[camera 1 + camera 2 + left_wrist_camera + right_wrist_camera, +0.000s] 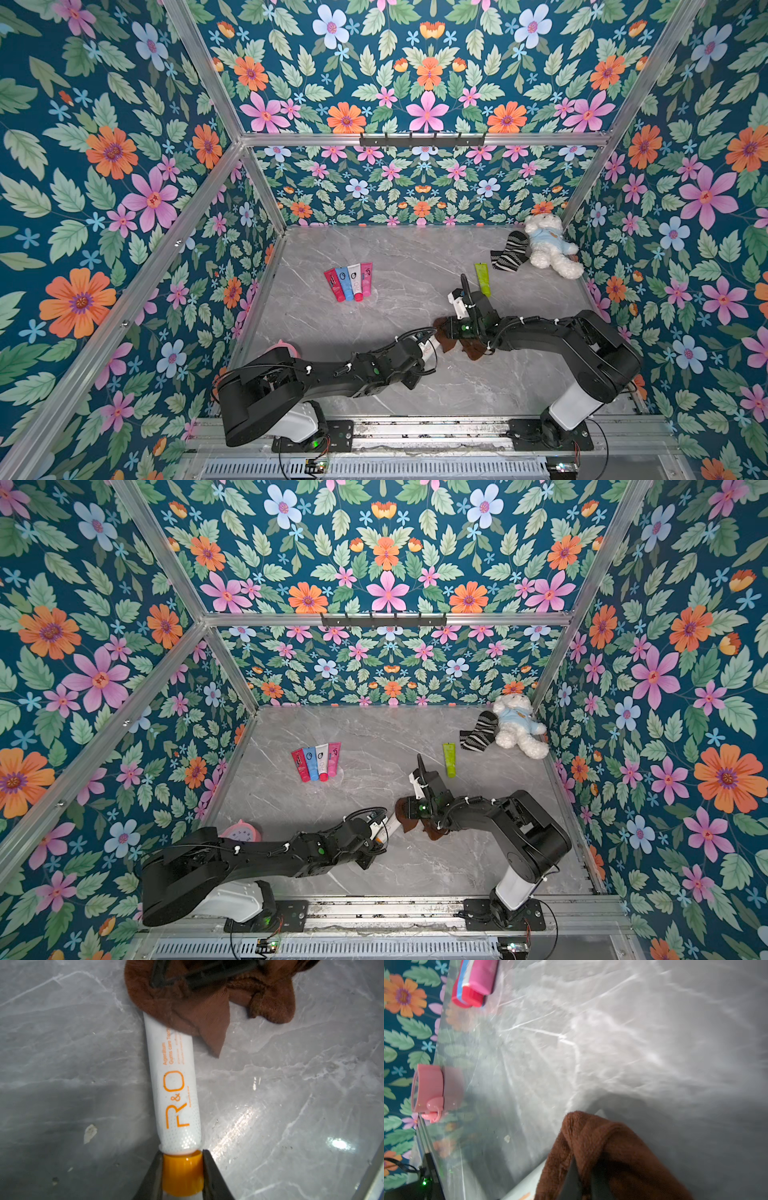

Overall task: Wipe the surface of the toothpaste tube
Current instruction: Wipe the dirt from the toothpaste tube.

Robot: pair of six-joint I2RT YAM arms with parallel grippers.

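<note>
Our left pincer (182,1154) is pinching the cap (182,1176), steadying the toothpaste tube (174,1088) at the near middle of the table (291,1084); our right pincer (585,1169), pinching the brown cloth (197,1022), is covering its far end

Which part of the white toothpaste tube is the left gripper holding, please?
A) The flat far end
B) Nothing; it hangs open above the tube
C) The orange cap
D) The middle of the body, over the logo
C: in the left wrist view the left gripper is pinched on either side of the orange cap of the white toothpaste tube, while the brown cloth covers the tube's far end.
</note>
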